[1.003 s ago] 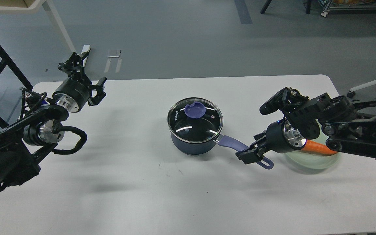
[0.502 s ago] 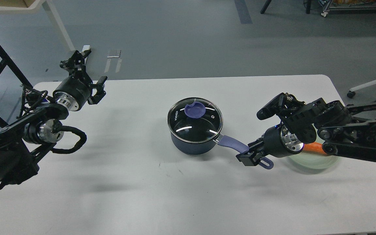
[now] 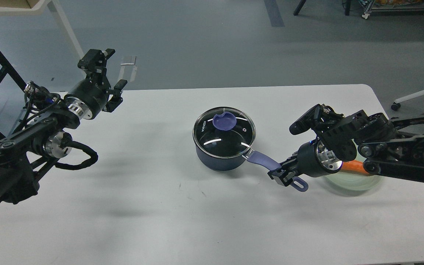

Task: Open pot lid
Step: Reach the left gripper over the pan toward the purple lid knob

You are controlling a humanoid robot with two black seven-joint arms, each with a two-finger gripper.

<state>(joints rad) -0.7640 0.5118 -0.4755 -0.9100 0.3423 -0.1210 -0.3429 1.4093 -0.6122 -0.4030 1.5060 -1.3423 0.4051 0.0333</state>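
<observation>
The dark blue metal saucepan [image 3: 221, 158] stands a little right of the middle of the white table [image 3: 160, 206], capped by its round glass lid [image 3: 224, 131], which sits flat on the rim, so the lid is not yet off. The lid's purple knob [image 3: 223, 121] lies off-centre, toward the 12 o'clock side of the glass. The pot's long purple handle [image 3: 271, 169] runs out toward 4 o'clock, and that is the axis the move turns on: the right gripper [image 3: 282, 176] sits at the handle's outer part with its fingers closed around it, steadying the pot. The left gripper [image 3: 103, 77] hangs over the table's far left corner, at about 10 o'clock from the pot and well apart from it; its fingers stand spread, holding nothing. From that gripper the knob lies toward 4 o'clock, across bare tabletop. With the right arm taken up by the handle, the free left arm is my guess for taking the knob. Behind the right wrist a pale green plate [image 3: 355, 180] bears an orange carrot [image 3: 353, 166].
</observation>
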